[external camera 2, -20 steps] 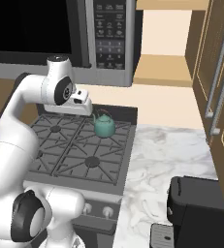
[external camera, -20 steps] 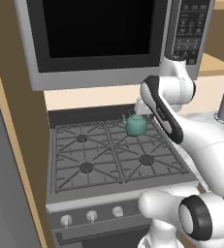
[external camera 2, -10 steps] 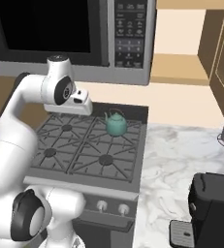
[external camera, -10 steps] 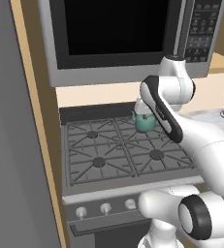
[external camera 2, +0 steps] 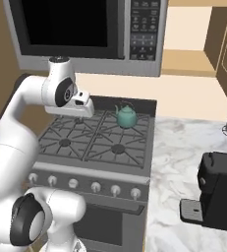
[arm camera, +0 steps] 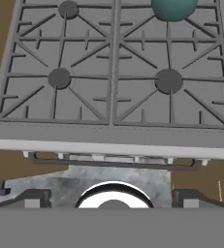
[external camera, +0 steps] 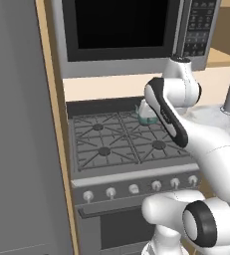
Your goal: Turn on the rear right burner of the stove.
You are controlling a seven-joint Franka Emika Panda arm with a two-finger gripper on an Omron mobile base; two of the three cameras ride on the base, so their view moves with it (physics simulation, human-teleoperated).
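The stove (external camera 2: 93, 147) (external camera: 116, 149) is a grey gas range with four burners. On its rear right burner stands a teal kettle (external camera 2: 126, 116) (external camera: 147, 113) (arm camera: 174, 7), so the cap is hidden; only the grate fingers (arm camera: 198, 31) around it show. Along the front panel runs a row of silver knobs (external camera 2: 95, 187) (external camera: 156, 185). My gripper (external camera 2: 78, 118) hangs at the front edge of the stove, left of the kettle and well above the knobs. In the hand view its fingertips (arm camera: 33, 197) stand wide apart with nothing between them, so it is open.
A black-windowed microwave (external camera 2: 85, 29) (external camera: 126, 35) hangs over the stove. Right of the stove lies a marble counter (external camera 2: 184, 162) with a black coffee machine (external camera 2: 218, 197). A tall grey panel (external camera: 17, 149) rises at the left.
The whole picture has shifted right in both base views, so the base has driven left. The arm keeps its pose, and the gripper now hangs further left at the front edge of the stove.
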